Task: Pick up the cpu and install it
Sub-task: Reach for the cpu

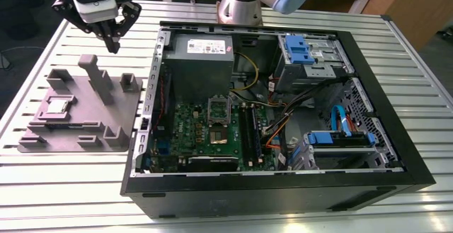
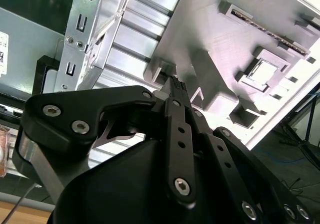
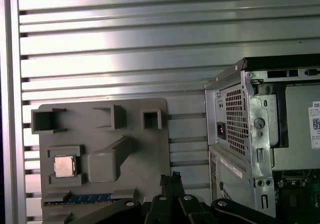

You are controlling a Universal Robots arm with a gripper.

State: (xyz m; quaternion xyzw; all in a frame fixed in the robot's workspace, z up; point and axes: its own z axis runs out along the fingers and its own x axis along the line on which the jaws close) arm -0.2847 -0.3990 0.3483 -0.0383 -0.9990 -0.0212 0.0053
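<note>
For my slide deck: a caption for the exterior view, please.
End effector, shut, hangs by the tray where the cpu lies, beside the open case.

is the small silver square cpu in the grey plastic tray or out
In: cpu lies flat in a recess of the grey plastic tray, gripper clear of it.

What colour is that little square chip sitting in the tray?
Silver-grey, slightly shiny. The cpu shows best in the first wrist view, seated in the grey tray.
</note>
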